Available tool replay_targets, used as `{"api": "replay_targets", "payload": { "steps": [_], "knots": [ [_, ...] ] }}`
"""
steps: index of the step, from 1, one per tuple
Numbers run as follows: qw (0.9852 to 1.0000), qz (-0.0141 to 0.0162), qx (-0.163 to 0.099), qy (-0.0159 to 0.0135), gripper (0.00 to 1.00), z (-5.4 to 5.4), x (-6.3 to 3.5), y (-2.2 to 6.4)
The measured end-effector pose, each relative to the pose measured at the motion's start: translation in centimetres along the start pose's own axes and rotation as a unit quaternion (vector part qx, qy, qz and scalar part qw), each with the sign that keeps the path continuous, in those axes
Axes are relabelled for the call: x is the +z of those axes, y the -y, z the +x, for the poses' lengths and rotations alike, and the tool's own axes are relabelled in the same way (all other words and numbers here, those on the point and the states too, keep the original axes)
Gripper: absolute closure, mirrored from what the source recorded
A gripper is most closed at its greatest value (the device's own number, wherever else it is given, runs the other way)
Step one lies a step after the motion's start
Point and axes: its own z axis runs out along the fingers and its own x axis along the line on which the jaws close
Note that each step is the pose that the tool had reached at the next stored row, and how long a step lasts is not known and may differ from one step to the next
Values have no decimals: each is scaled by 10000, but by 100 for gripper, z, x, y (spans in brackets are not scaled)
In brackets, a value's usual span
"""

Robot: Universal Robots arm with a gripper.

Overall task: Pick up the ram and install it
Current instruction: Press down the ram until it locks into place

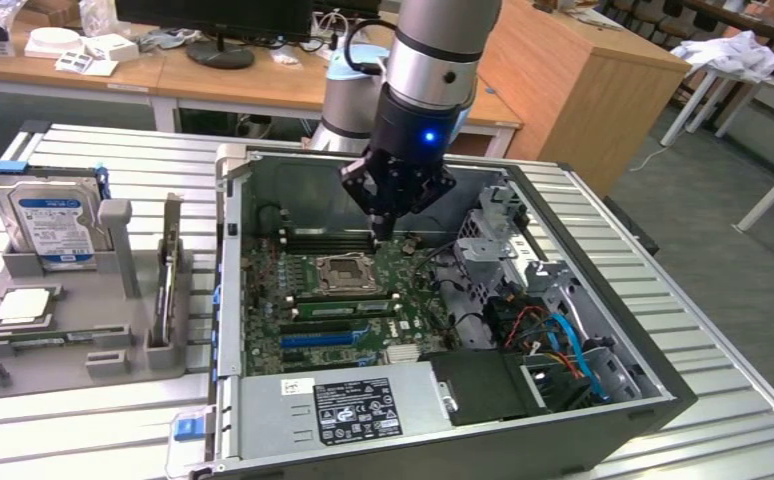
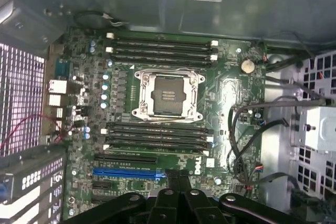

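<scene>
Gripper: the gripper (image 1: 382, 232) hangs inside the open computer case (image 1: 654, 385), fingers pressed together with nothing seen between them, tips well above the board.
Ram: the ram (image 1: 342, 306), a green stick with dark chips, stands on edge in the near bank of slots, just near of the CPU socket (image 1: 339, 270) and apart from the gripper; whether it is fully seated cannot be told.
Left of case: a grey tray (image 1: 118, 232) holds a hard drive (image 1: 48, 222).
</scene>
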Motion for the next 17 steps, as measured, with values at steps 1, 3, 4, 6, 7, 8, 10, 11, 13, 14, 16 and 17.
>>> {"api": "replay_targets", "payload": {
  "steps": [1, 3, 4, 6, 7, 8, 10, 11, 13, 14, 16, 17],
  "knots": [
    [10000, 0, 22, -2, 89, 0, 0, 0],
    [10000, 0, 22, -3, 89, 0, 0, 0],
    [10000, 0, 22, -3, 89, -1, 0, 0],
    [10000, -1, 22, -4, 89, 2, 0, 0],
    [10000, -3, 22, -4, 89, 6, 1, -1],
    [10000, -7, 22, -6, 89, 9, 2, -1],
    [10000, -10, 23, -12, 89, 18, 1, -1],
    [10000, -12, 23, -14, 89, 24, 1, -1],
    [10000, -17, 23, -21, 89, 36, 0, -2],
    [10000, -19, 23, -24, 89, 44, 0, -2],
    [10000, -23, 24, -31, 89, 57, 0, -2],
    [10000, -25, 24, -35, 89, 63, 0, -3]
  ]
}}
